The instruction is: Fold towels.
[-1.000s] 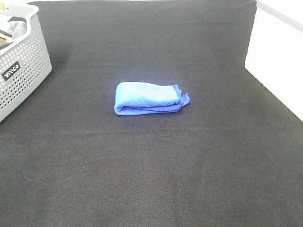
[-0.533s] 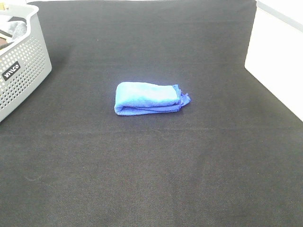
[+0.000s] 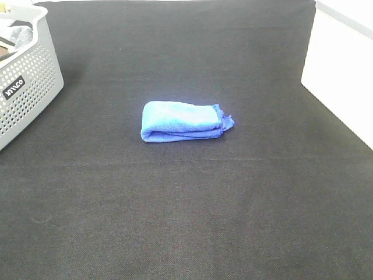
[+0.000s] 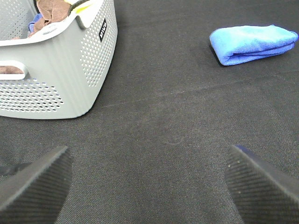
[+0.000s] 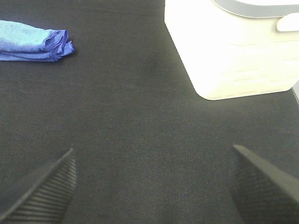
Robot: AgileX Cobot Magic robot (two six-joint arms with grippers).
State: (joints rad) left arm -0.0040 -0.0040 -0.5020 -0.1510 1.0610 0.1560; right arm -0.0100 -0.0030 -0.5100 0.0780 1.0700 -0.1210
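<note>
Towel (image 3: 185, 122) folding looks finished: the blue microfibre cloth lies as a compact folded bundle near the middle of the black table cover (image 3: 186, 221), touched by neither arm.

Left gripper (image 4: 149, 182) hangs with its ribbed fingers (image 4: 35, 182) spread wide over bare cloth, holding nothing. Beyond it, the perforated grey basket (image 4: 70, 79) stands close on one side with brown and other cloths heaped inside, and the towel sits well apart on the other, rounded fold toward the basket.

Right gripper (image 5: 149, 184) is likewise wide apart and empty, above open cover. Ahead of it a white bin (image 5: 233, 51) stands at the table's right edge, and the towel's layered, darker-hemmed ends point toward that side.

In the high view, neither arm shows. Basket occupies the far-left corner, the white bin the far-right edge, with broad unoccupied cover all around the towel.
</note>
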